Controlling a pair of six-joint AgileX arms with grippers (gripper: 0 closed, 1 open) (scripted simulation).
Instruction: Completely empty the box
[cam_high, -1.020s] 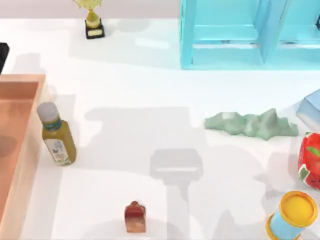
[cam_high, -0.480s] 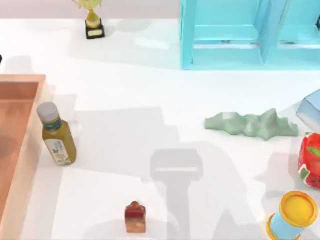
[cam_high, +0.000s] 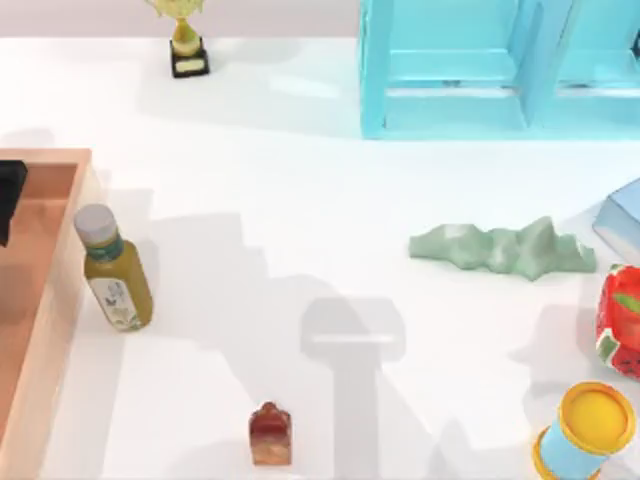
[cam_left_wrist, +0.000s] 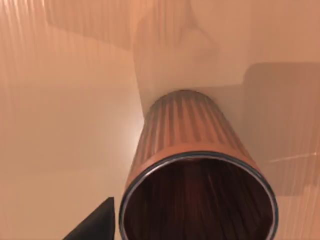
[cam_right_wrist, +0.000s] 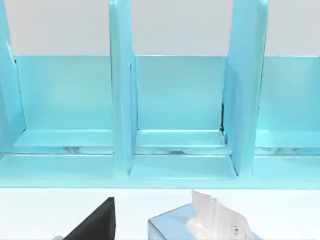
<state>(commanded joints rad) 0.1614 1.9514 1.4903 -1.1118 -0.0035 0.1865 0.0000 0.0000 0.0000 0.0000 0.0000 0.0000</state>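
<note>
Inside the box (cam_left_wrist: 60, 125) stands an open wooden cup (cam_left_wrist: 192, 165).

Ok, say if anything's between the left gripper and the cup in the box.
Nothing visible. The left gripper hangs over the box, the brown ribbed cup before it on the floor; the right gripper faces the shelf.

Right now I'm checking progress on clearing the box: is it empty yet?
Not empty. In the left wrist view a ribbed, open-mouthed cup sits against the box floor, with the left gripper at the box's edge.
</note>
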